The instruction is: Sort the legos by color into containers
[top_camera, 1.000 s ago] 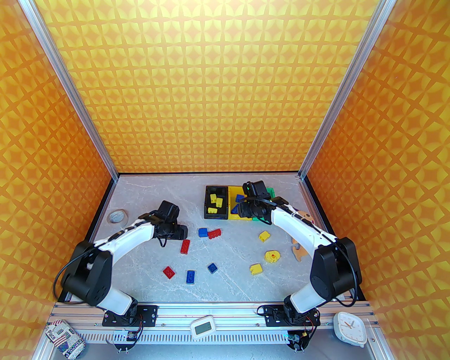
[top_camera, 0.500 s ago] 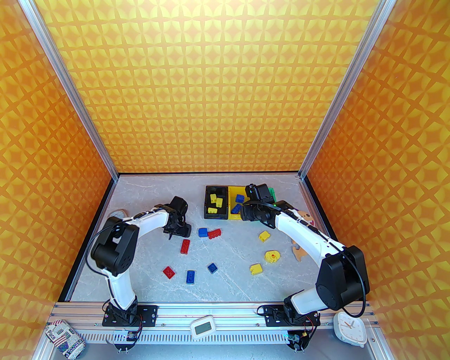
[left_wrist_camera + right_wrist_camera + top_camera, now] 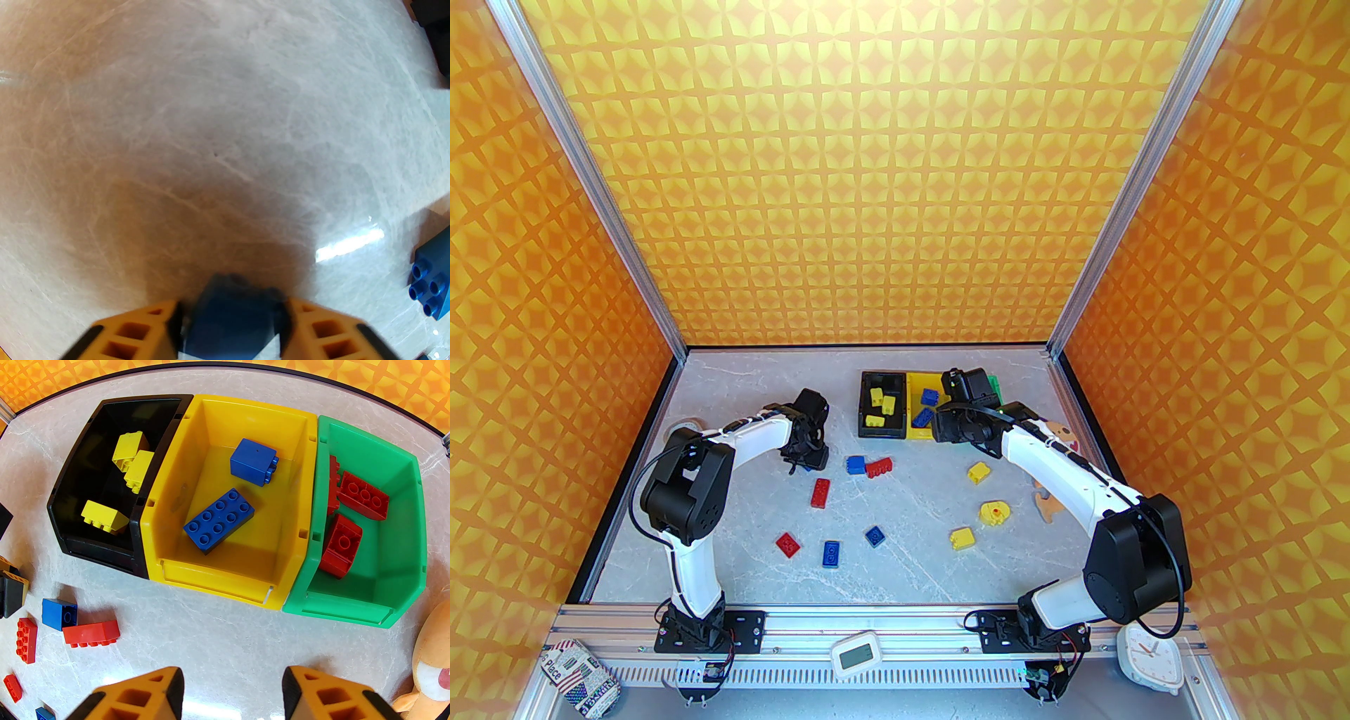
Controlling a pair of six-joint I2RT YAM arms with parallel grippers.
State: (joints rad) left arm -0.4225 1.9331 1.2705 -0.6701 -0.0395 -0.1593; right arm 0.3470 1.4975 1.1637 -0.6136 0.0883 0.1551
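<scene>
My left gripper (image 3: 232, 318) is shut on a blue lego (image 3: 228, 299), low over the table; from above, the left gripper (image 3: 806, 458) sits left of a loose blue lego (image 3: 855, 465) and a red one (image 3: 879, 467). My right gripper (image 3: 233, 687) is open with nothing in it, just in front of the containers. The black container (image 3: 102, 557) holds yellow legos, the yellow container (image 3: 211, 578) blue ones, the green container (image 3: 351, 606) red ones. Several more red, blue and yellow legos lie scattered mid-table, such as a red lego (image 3: 820, 492) and a yellow lego (image 3: 979, 472).
An orange plush (image 3: 1056, 450) lies right of the containers, under the right arm. A white tape roll (image 3: 685, 426) peeks out behind the left arm. A timer (image 3: 856, 655) and a clock (image 3: 1152, 657) rest on the near rail.
The left arm swung down and toward the far side, and its jaws closed on the blue lego. The right arm shifted slightly right in front of the containers.
</scene>
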